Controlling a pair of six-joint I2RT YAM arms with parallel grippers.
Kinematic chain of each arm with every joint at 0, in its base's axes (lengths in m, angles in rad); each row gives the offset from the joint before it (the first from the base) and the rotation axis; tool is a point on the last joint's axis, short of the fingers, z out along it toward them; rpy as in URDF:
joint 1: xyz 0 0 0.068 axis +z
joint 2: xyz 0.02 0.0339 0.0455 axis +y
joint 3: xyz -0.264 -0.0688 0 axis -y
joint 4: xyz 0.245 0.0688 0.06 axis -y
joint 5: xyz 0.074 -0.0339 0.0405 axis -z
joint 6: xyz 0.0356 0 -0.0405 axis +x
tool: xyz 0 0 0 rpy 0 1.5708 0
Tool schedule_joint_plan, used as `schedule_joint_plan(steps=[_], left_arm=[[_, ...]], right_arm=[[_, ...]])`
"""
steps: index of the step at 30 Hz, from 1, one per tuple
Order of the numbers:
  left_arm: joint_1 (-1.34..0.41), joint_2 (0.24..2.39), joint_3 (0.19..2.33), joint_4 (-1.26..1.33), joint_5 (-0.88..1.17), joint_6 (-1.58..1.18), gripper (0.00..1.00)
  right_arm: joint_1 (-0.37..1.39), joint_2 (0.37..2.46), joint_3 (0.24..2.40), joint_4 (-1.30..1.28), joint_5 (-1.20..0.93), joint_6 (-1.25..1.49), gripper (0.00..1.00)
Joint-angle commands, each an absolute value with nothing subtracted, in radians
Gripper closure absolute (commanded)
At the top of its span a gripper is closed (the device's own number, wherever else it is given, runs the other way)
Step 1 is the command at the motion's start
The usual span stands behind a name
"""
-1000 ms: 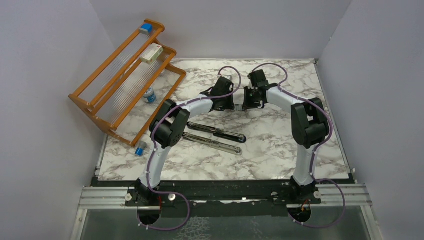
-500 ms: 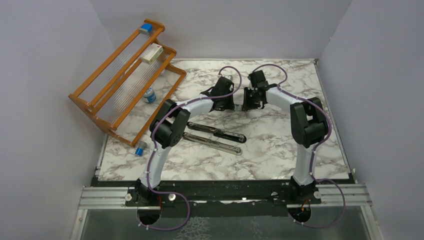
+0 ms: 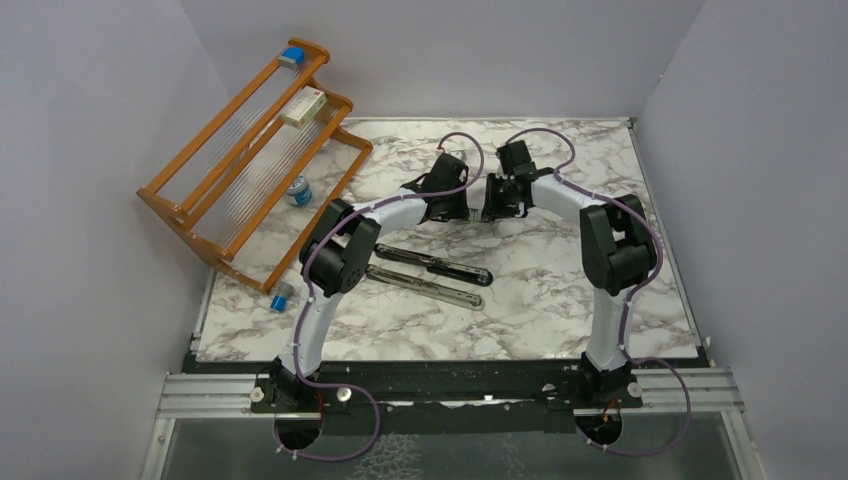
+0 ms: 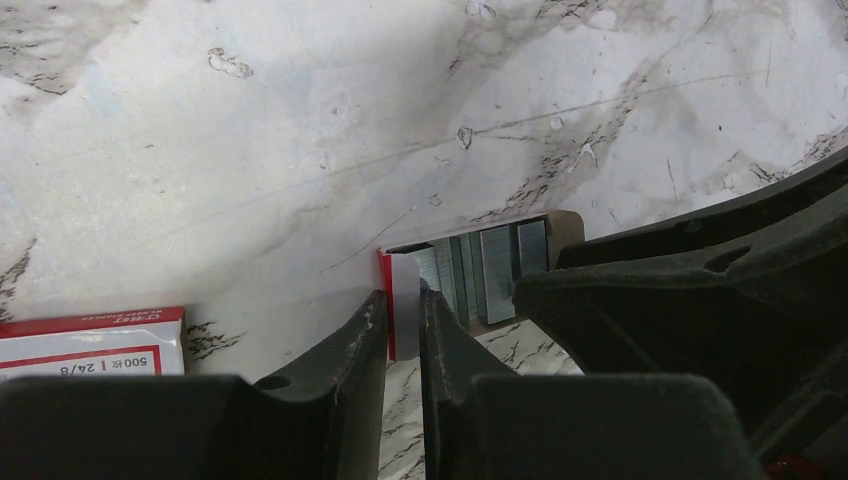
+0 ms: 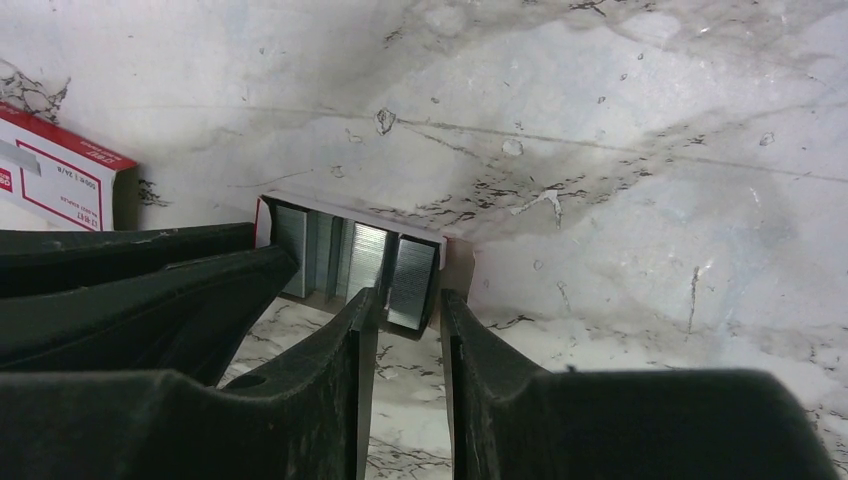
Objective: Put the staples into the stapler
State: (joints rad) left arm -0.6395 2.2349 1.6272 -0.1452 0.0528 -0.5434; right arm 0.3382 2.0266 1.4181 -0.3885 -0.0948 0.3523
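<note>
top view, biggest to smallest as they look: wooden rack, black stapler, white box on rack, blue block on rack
1. wooden rack
2. black stapler
3. white box
4. blue block
No close calls between any of them.

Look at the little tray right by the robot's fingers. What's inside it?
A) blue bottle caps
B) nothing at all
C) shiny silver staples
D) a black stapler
C: in the right wrist view the tray holds rows of shiny silver staples packed side by side.
</note>
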Motion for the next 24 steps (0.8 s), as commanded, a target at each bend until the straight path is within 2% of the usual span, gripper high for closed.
schedule_joint_plan(steps=[1, 17, 24], left_arm=[[-0.647, 2.273, 1.637, -0.212, 0.018, -0.519, 0.82], [-0.647, 2.276, 1.641, -0.213, 0.021, -0.517, 0.82], [-0.647, 2.275, 1.643, -0.215, 0.019, -0.516, 0.82]], right_arm=[[0.331, 2.018, 1.409, -0.362, -0.092, 0.377, 0.67], [0.331, 2.044, 1.426, -0.38, -0.065, 0.361, 0.68], [0.331, 2.049, 1.418, -0.383, -0.049, 0.355, 0.72]])
